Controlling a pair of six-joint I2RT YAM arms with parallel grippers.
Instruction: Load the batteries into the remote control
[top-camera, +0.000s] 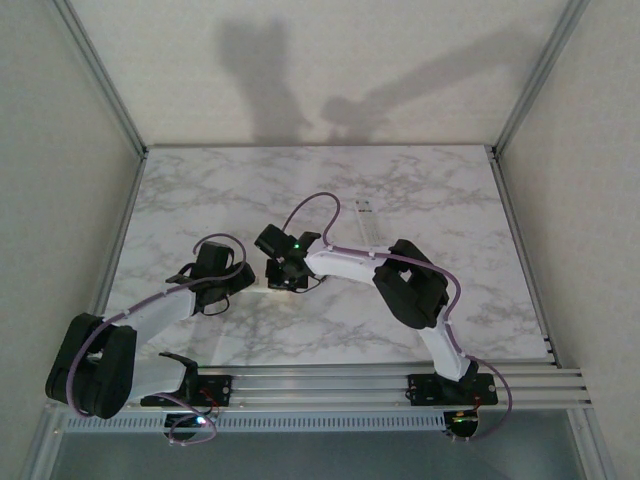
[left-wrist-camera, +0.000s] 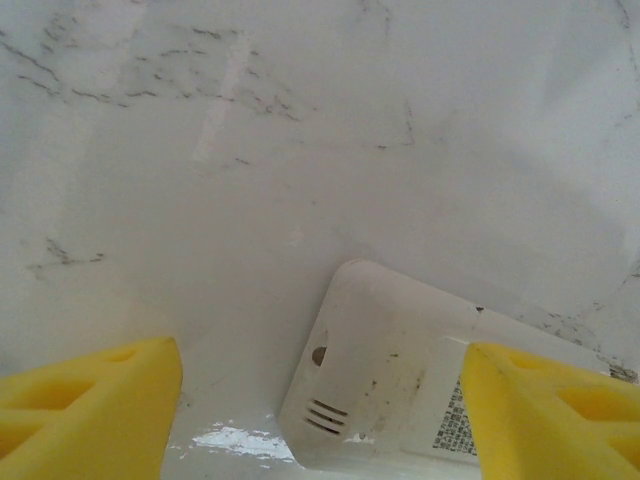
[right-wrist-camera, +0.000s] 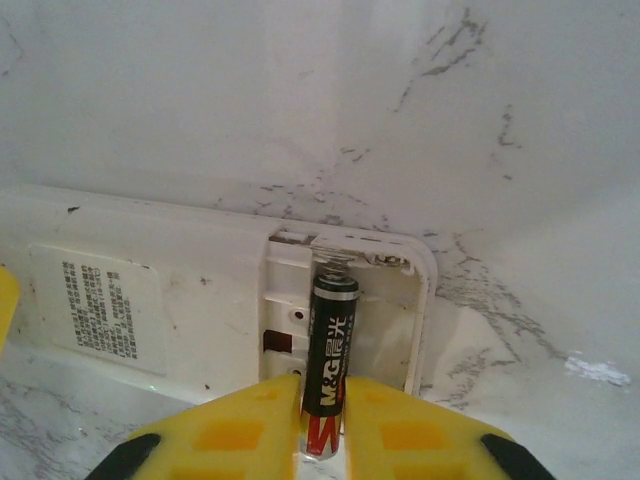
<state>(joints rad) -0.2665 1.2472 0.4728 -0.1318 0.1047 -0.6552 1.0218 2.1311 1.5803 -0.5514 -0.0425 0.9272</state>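
I see my right end effector (right-wrist-camera: 322, 425) clamped on a battery (right-wrist-camera: 331, 335). The battery's far end sits inside the open compartment (right-wrist-camera: 385, 320) of the white remote (right-wrist-camera: 170, 300), right by the spring. The remote lies back-up on the marble counter (right-wrist-camera: 300, 90). My left end effector (left-wrist-camera: 320, 360) stands wide apart, its yellow fingers (left-wrist-camera: 90, 400) flanking the remote's other end.
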